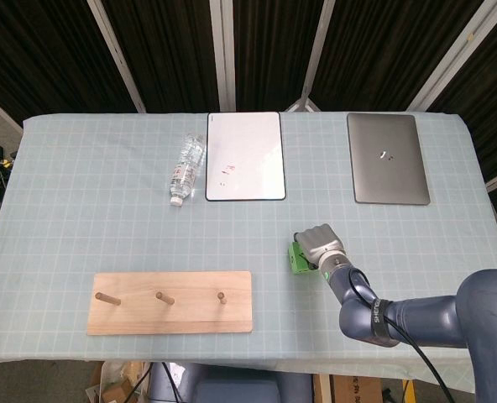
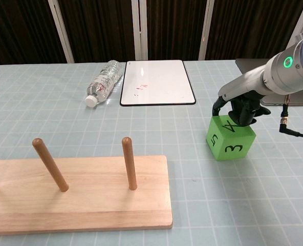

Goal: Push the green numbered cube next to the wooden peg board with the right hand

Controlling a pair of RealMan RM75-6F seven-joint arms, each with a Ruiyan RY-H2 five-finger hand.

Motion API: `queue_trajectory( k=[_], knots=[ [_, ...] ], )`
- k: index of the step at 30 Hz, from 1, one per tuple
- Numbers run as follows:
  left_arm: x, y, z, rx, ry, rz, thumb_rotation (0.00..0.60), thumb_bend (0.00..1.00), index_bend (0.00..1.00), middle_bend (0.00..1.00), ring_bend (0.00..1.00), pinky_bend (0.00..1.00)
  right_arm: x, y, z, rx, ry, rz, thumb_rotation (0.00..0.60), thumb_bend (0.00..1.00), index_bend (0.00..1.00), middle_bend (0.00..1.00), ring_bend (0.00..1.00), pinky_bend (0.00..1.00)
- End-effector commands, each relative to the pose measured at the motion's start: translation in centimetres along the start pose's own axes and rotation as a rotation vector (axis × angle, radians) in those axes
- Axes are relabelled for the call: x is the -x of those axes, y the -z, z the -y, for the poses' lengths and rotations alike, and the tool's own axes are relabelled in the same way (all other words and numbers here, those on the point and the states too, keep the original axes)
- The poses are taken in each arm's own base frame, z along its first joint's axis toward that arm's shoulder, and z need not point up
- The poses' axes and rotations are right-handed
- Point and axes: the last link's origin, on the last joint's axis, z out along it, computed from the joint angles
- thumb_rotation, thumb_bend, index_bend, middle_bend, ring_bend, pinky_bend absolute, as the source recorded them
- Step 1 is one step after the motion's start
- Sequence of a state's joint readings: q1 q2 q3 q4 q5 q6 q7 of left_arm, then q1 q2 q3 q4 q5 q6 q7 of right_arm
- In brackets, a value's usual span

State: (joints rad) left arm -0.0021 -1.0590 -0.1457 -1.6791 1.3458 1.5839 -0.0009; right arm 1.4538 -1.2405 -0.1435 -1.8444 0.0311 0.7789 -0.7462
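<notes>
The green numbered cube stands on the table right of the wooden peg board, a gap of bare cloth between them. In the head view only a sliver of the cube shows beside my right hand. My right hand rests against the cube's top and far right side with its fingers curled in, holding nothing. The peg board lies near the front edge with three upright pegs. My left hand is in neither view.
A whiteboard and a lying water bottle are at the back centre. A closed grey laptop lies at the back right. The table's front edge runs just below the peg board.
</notes>
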Motion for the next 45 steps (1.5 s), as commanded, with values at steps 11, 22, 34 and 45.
queue_trajectory(
  k=[11,22,34,45],
  knots=[
    [0.0,0.1,-0.1,0.002,-0.006,-0.002,0.600,0.31,0.10,0.00,0.00,0.00,0.2,1.5,-0.1,0.015,0.045,0.031,0.600,0.87,0.29,0.81,0.80,0.72],
    [0.1,0.2,-0.2,0.004,-0.012,-0.002,0.600,0.31,0.10,0.00,0.00,0.00,0.6,2.9,0.6,-0.013,0.082,0.054,0.600,0.87,0.31,0.82,0.80,0.72],
    [0.0,0.2,-0.1,0.001,-0.005,-0.002,0.600,0.31,0.10,0.00,0.00,0.00,1.3,3.8,2.2,-0.063,0.115,0.087,0.600,0.87,0.31,0.82,0.80,0.72],
    [-0.1,0.2,0.0,0.002,-0.003,-0.003,0.600,0.31,0.10,0.00,0.00,0.00,1.9,4.9,3.1,-0.094,0.156,0.126,0.600,0.87,0.34,0.82,0.80,0.72]
  ],
)
